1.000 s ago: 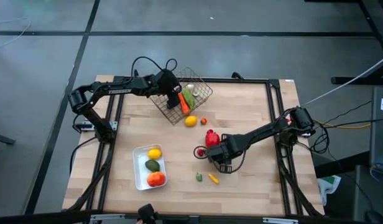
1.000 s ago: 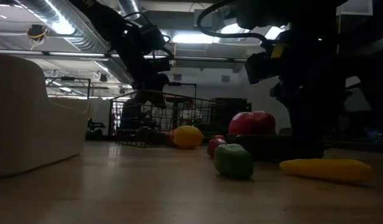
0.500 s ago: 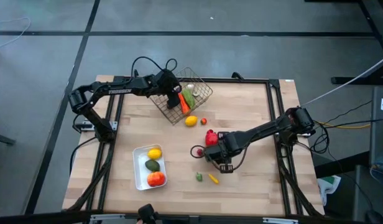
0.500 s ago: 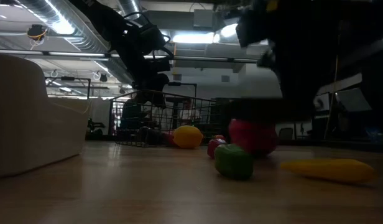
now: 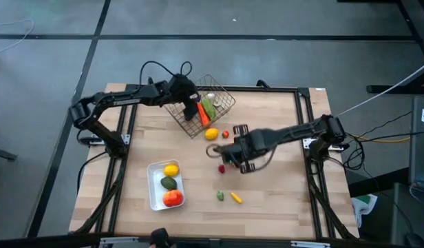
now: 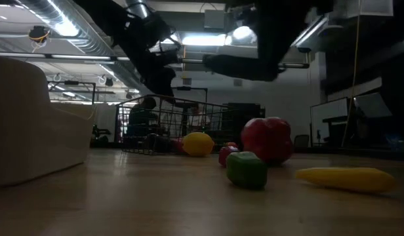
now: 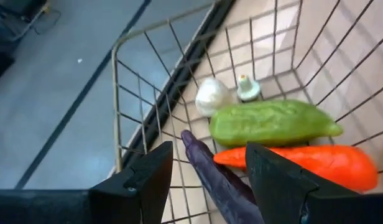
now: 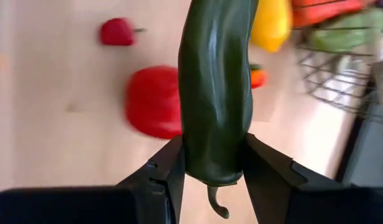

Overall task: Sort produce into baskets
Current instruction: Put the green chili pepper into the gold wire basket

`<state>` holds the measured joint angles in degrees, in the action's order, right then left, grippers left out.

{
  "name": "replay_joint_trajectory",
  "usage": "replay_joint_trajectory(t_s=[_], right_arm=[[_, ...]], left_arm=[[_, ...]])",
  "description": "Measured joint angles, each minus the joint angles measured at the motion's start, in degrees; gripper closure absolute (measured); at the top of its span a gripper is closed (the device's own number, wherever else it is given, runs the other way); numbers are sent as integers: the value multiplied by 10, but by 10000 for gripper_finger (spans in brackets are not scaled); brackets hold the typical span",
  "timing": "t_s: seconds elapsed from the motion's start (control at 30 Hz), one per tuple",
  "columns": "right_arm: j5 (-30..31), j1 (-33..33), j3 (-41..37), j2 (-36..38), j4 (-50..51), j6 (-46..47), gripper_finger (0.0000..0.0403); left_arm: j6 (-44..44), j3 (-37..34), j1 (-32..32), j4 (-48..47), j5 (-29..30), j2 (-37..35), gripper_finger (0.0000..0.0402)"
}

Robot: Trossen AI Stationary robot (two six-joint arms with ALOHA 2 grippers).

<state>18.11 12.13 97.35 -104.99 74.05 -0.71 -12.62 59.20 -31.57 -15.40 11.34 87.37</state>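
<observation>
My right gripper (image 5: 239, 148) is shut on a dark green cucumber (image 8: 216, 81) above the middle of the table, over the red pepper (image 8: 153, 101). My left gripper (image 7: 210, 186) is open over the wire basket (image 5: 222, 96) at the far side. Its fingers stand either side of the purple eggplant (image 7: 216, 177) lying in the basket, next to a carrot (image 7: 303, 162), a light green vegetable (image 7: 272, 123) and garlic (image 7: 211, 94). The white tray (image 5: 154, 200) at the near left holds a lemon (image 5: 171, 170), an avocado (image 5: 169, 182) and an orange tomato (image 5: 173, 198). My right gripper pinches the cucumber near its stem end (image 8: 211, 146) between its two fingers. The cucumber lies across the fingers and sticks out to one side. It is lifted clear of the table and shows about level in the low view (image 6: 244, 65).
A lemon (image 5: 210, 133) and a small orange-red piece (image 5: 226, 134) lie on the table just outside the basket. A small red piece (image 5: 221, 167), a small green piece (image 5: 219, 195) and a yellow piece (image 5: 235, 198) lie nearer the front. The table farther right is bare wood.
My right gripper has risen from the table with the cucumber, lifting it clear, and has gone toward the far edge and the basket. The small red piece and the red pepper have stayed on the table.
</observation>
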Motion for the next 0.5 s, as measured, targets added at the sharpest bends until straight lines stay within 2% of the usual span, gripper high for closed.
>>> replay_joint_trajectory(t_s=[0.2, 0.5], right_arm=[[13, -88, 13, 0, -24, -87, 265], [3, -215, 13, 0, -135, -214, 265]], left_arm=[[7, 0, 16, -7, 0, -58, 204], [30, 0, 78, -23, 0, -127, 204]])
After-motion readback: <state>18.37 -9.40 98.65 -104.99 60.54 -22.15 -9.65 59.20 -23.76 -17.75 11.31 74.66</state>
